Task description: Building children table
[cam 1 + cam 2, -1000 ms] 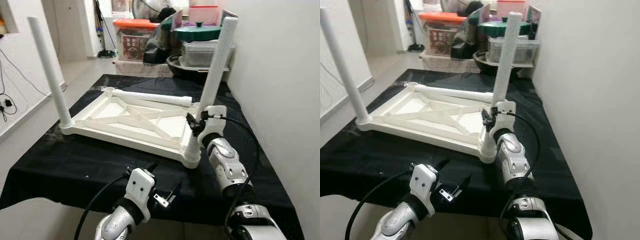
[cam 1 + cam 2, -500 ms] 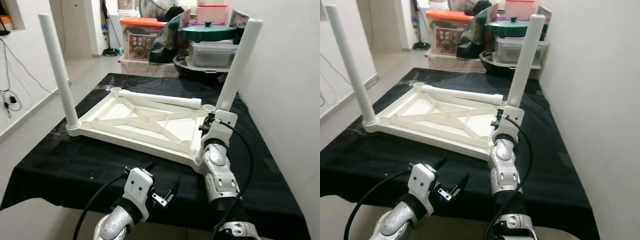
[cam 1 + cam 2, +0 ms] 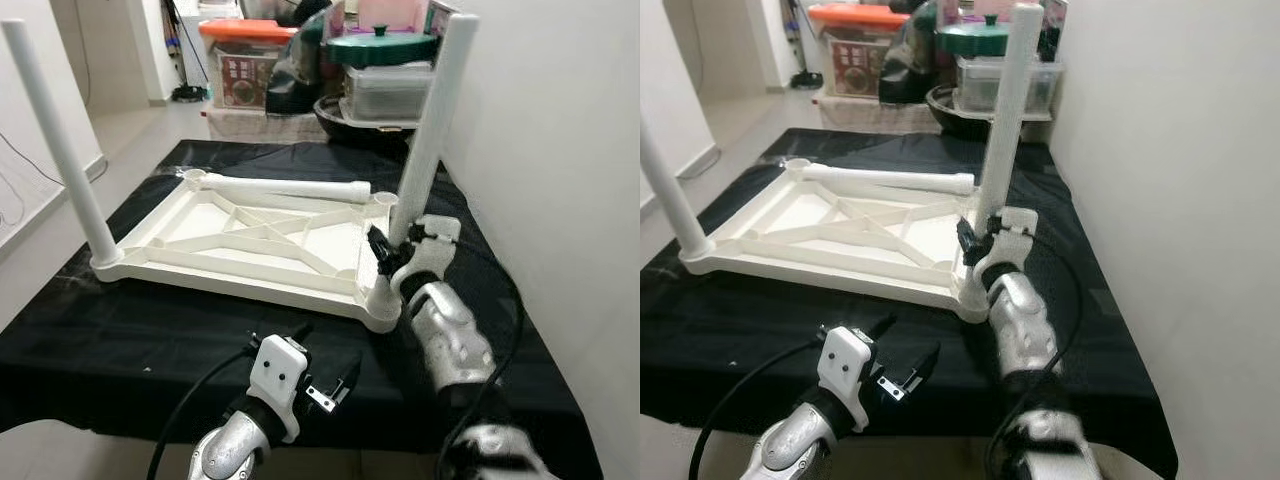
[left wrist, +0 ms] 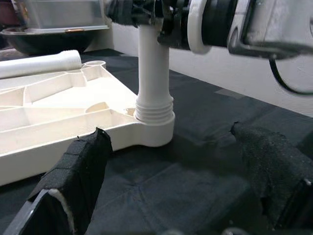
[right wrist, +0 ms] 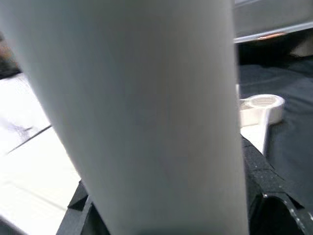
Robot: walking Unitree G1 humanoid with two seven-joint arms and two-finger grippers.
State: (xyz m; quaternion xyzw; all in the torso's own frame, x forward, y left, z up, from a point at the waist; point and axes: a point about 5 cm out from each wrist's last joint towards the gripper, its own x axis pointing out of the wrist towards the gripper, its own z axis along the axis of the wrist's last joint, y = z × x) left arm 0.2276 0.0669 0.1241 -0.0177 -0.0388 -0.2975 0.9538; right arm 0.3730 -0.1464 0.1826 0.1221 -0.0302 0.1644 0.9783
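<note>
Two white legs already stand in the upturned children's tabletop [image 3: 240, 240], which lies underside-up on the black cloth [image 3: 130, 330] covering the work surface: a near-left leg [image 3: 60, 140] at the robot's left corner and a near-right leg [image 3: 432, 130] in the corner closest to the right arm. The relation that matters is at that near-right corner, where the leg's long axis runs nearly upright, leaning slightly away toward the wall [image 3: 560, 150], with its ribbed foot seated in the corner socket [image 4: 154, 128]. The right gripper [image 3: 392, 252] is closed around the lower part of this leg just above the socket; in its own wrist view the white shaft sits squarely between the black pads [image 5: 259, 186], so any push or twist, as I judge it, would go straight down that axis. A third leg [image 3: 280, 187] lies flat along the far edge of the tabletop, its long axis running left to right between the two far sockets and well beyond both grippers. The left gripper [image 3: 325, 375] hovers low over the cloth near the front edge, fingers [image 4: 80, 166] spread wide and holding nothing, aimed at the same corner and near enough to steady it.
</note>
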